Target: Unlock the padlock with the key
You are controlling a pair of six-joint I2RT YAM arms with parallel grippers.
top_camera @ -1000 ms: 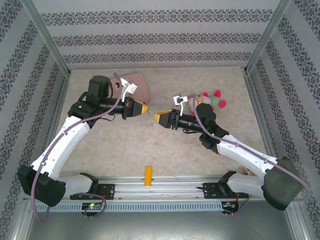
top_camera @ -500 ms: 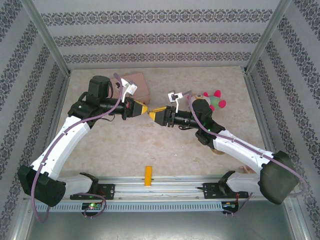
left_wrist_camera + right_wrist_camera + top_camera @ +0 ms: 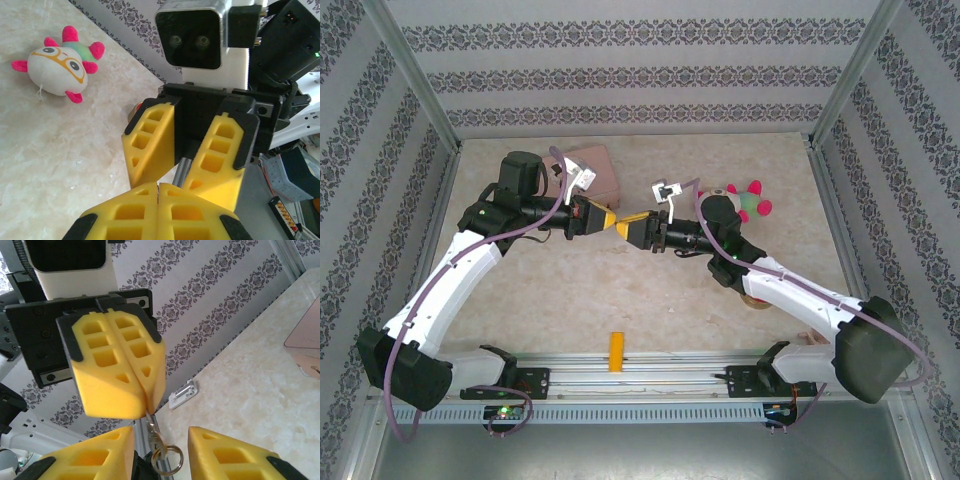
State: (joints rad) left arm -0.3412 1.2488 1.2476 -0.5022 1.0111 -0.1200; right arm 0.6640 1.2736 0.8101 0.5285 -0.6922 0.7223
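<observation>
My left claw [image 3: 146, 407] was pinched shut on the key [image 3: 154, 432], which hung with its ring [image 3: 167, 459] at lower centre of the right wrist view. My right claw [image 3: 186, 155] stood narrowly open around it. Probably light, stiff and slippery; grab the bare shaft.

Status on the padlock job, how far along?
Done: the key is off the table, pinched in the shut left gripper, its ring dangling below the tips.
In hand: the right gripper is open, tip to tip with the left, a finger on either side of the key. It looks like a handover or regrip.
Left: getting the key into the padlock and turning it.
</observation>
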